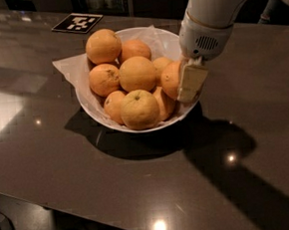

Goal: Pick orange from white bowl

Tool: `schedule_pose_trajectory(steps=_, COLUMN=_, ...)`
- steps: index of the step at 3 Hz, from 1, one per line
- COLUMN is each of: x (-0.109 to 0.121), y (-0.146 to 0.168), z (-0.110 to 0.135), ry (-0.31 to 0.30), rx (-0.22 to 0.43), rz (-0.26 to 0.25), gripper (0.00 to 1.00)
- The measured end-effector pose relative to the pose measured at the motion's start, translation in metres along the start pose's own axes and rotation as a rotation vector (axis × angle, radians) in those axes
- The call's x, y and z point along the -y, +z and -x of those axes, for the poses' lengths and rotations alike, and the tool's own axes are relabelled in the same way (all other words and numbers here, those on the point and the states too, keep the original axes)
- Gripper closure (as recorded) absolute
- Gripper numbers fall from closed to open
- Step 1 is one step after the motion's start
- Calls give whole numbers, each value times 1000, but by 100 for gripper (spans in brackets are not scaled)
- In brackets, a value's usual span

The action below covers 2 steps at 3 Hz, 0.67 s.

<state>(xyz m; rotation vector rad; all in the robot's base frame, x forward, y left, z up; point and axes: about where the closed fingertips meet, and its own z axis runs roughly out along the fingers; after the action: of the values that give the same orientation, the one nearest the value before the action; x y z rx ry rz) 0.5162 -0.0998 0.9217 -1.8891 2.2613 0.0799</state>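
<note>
The white bowl, lined with thin white paper, stands on the dark table and holds several oranges. My gripper hangs from the white arm and reaches down into the bowl's right side. It sits right against a smooth deep-orange orange at the right of the pile, whose right side it hides. A paler yellowish orange with a stem dimple lies at the front. An orange with brownish scuffs lies at the left.
A black-and-white marker tag lies on the table behind the bowl. The table's near edge runs across the bottom, with floor and cables below at the left. The arm's shadow falls to the right of the bowl.
</note>
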Motion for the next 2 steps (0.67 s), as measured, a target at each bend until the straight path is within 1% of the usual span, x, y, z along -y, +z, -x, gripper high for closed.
schedule_pose_trajectory(steps=1, x=-10, y=-22, z=-2, ry=-11, rx=64, rz=-35, gripper=100)
schedule_pose_trajectory(steps=2, x=-23, y=-40, z=-2, ry=-28, rx=109, rz=-56, gripper=100)
